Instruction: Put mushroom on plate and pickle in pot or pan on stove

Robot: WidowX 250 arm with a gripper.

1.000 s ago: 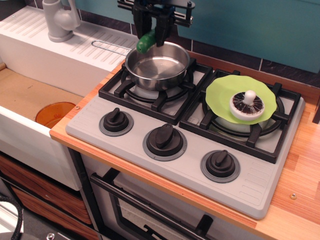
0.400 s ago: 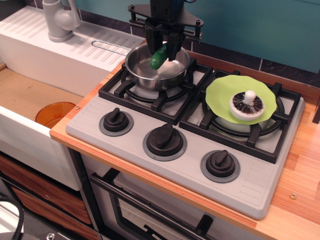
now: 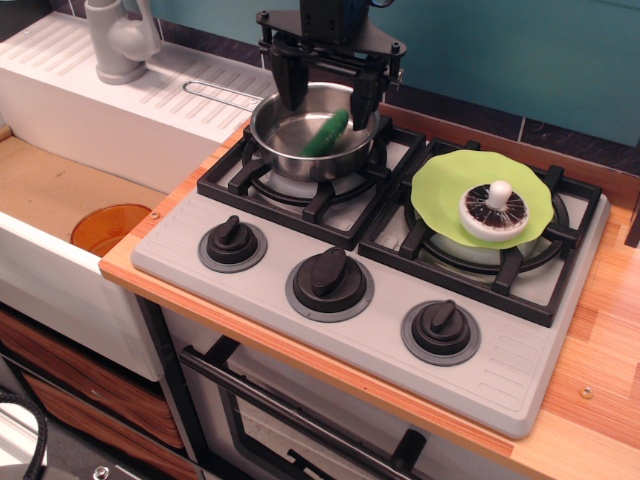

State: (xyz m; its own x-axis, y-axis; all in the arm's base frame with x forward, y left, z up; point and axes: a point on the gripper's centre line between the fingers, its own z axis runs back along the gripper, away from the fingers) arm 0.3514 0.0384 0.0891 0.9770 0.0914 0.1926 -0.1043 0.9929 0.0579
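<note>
Two burners on the stove (image 3: 300,330) and both are taken from where I'm watching; the pot (image 3: 300,135) sits on the left grate, the plate (image 3: 440,190) on the right one. Pickle (image 3: 326,133) is lying inside the pot, tilted, one end up toward the far right wall, the other down on the shiny floor; nothing is gripping it. My gripper (image 3: 325,88) hangs right over the pot with its jaws spread wide, one finger near the pot's left side and the other near its right, the pickle loose in the space below them; so it's fully open and empty-handed. Mushroom (image 3: 493,211) is on the plate, gills up, little white stem knob pointing at the ceiling, sitting toward the plate's right half; the plate rests flat over the grate. Pot's wire handle (image 3: 220,95) pokes out to the left over the white drainboard (image 3: 100,90). Three knobs (image 3: 330,273) run along the stove front; off to the left there's an orange disc (image 3: 108,228) down in the sink (image 3: 60,180), and a grey tap (image 3: 118,40) at the back.
</note>
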